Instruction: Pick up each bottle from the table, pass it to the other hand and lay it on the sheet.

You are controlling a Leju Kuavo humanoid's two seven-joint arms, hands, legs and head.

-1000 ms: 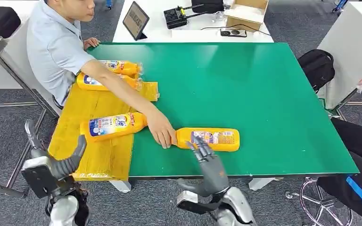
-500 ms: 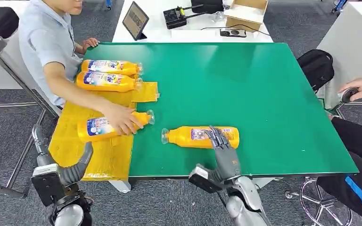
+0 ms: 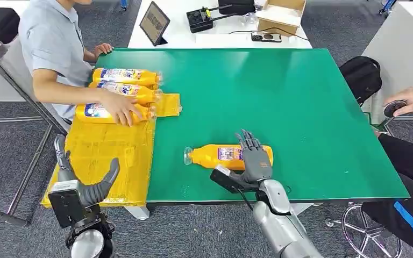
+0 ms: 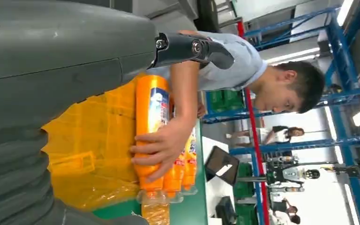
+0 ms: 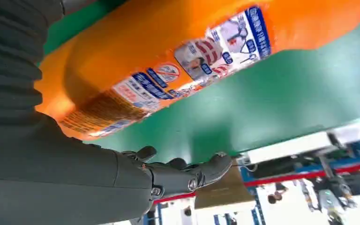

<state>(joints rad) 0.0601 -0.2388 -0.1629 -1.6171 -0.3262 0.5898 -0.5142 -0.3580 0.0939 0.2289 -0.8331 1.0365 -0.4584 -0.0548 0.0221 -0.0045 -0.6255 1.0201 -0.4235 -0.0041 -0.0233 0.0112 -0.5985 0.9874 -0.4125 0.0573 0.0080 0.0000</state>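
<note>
The right robot hand (image 3: 254,159) has slid onto the sideways bottle (image 3: 220,155), fingers spread, cap pointing left.

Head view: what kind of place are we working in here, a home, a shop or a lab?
Most likely a robotics lab or test workshop. A green work table stands on grey carpet, a white desk behind holds a tablet and electronics, and the left wrist view shows blue industrial racking.
</note>
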